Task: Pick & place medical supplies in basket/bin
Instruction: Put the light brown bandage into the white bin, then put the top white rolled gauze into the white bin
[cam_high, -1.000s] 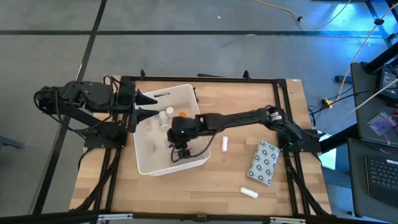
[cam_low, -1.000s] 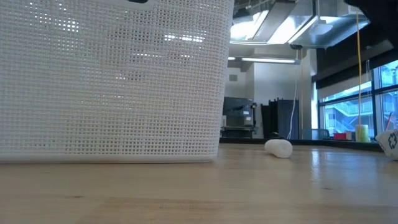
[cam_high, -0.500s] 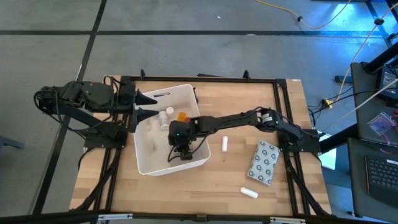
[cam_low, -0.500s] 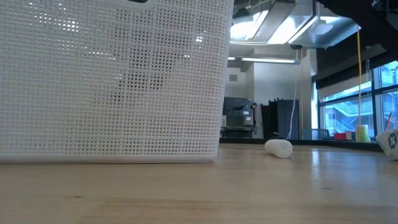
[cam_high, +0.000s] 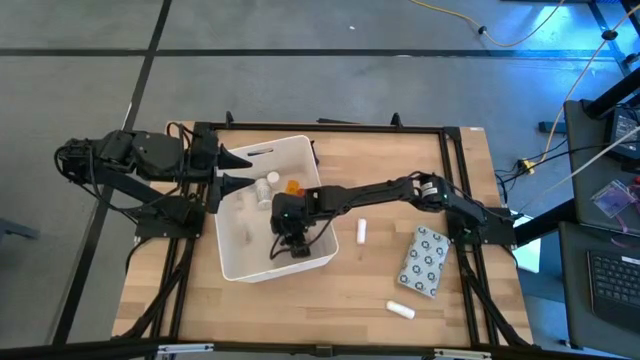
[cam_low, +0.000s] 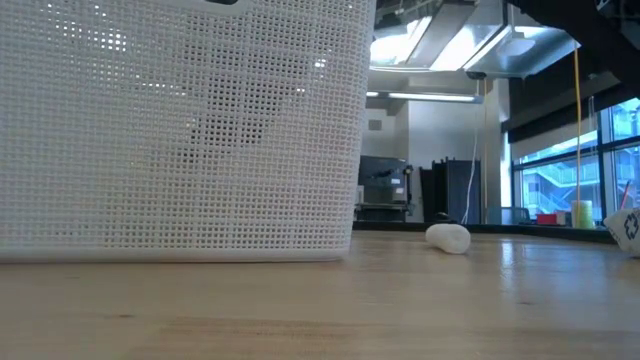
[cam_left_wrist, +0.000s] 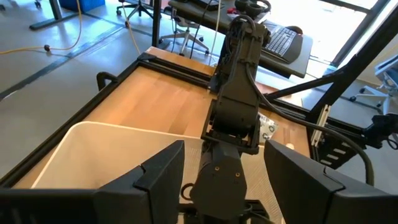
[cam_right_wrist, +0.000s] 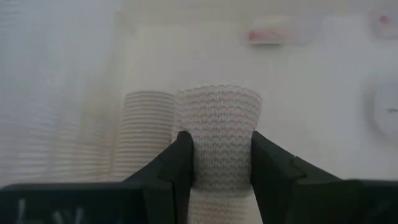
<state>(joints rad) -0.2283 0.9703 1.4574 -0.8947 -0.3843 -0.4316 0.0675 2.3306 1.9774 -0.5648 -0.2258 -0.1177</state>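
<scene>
The white bin (cam_high: 240, 262) stands at the table's left-middle, and its mesh wall (cam_low: 180, 130) fills the left side of the low view. Inside lie a white bottle (cam_high: 268, 185) and an orange pill bottle (cam_high: 292, 186). My right gripper (cam_high: 291, 245) reaches down into the bin, shut on a beige woven roll (cam_right_wrist: 217, 118). A second ribbed roll (cam_right_wrist: 146, 134) shows right beside it. My left gripper (cam_high: 235, 168) hangs open over the bin's left rim (cam_left_wrist: 93, 134), holding nothing. On the table lie a white tube (cam_high: 361, 231), a dotted packet (cam_high: 425, 260) and another white tube (cam_high: 401, 309). My right gripper pinches the beige roll between its two fingers, which press on opposite sides of its curved wall (cam_right_wrist: 198, 155). The fingers (cam_right_wrist: 177, 162) slant down into the bin from the table's right. The roll's end sticks out past the fingertips. Whether it rests on the bin's floor, I cannot tell.
The right arm (cam_left_wrist: 239, 93) stretches across the table from the right, over the bin's right wall. Bare wood lies between the bin and the loose tube (cam_low: 448, 237). The black frame rails (cam_high: 330, 127) edge the table.
My right gripper has sunk deeper into the bin with the roll and tipped further downward. It has stayed shut on the roll.
</scene>
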